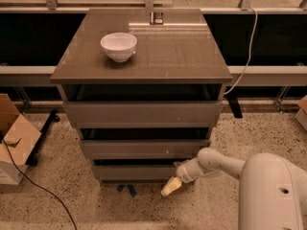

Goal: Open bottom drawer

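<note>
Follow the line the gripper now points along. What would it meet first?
The gripper, low by the right end of the bottom drawer, points down and left. Going straight on, it would probably meet the floor just in front of the cabinet, not the drawer front, though depth is unclear.

You see a white bowl [118, 46] on the tabletop [187, 56], toward its far left. An open cardboard box [14, 140] stands on the speckled floor [62, 166], with a black cable [41, 189] beside it. A white cable [245, 51] hangs at right. Blue tape [125, 189] lies just left of the low gripper [171, 187].
</note>
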Robot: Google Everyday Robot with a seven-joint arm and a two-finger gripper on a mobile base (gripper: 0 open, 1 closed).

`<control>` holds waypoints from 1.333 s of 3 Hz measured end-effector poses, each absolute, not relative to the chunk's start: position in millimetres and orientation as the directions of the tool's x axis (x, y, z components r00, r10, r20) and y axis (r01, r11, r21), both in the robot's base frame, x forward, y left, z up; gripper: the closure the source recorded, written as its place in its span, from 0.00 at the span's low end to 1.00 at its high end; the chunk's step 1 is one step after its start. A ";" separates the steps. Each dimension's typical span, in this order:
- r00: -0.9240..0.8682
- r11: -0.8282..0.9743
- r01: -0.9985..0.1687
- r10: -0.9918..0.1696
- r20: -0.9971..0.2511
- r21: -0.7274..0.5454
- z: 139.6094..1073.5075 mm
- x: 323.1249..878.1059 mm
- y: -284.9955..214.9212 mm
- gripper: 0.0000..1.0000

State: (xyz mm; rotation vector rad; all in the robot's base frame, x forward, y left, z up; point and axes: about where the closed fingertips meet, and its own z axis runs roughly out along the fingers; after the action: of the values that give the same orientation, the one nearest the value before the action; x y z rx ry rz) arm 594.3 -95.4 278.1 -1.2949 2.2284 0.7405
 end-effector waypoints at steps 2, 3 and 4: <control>-0.468 0.414 -0.877 -0.626 -0.624 0.243 245.5 623.3 -100.6 0.00; -0.473 0.413 -0.875 -0.612 -0.634 0.254 231.2 637.1 -102.5 0.00; -0.484 0.409 -0.870 -0.599 -0.638 0.275 216.7 643.3 -99.9 0.00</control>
State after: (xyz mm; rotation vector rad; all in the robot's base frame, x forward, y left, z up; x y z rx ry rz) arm 643.3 -99.9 216.7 -1.2527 2.2266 0.8212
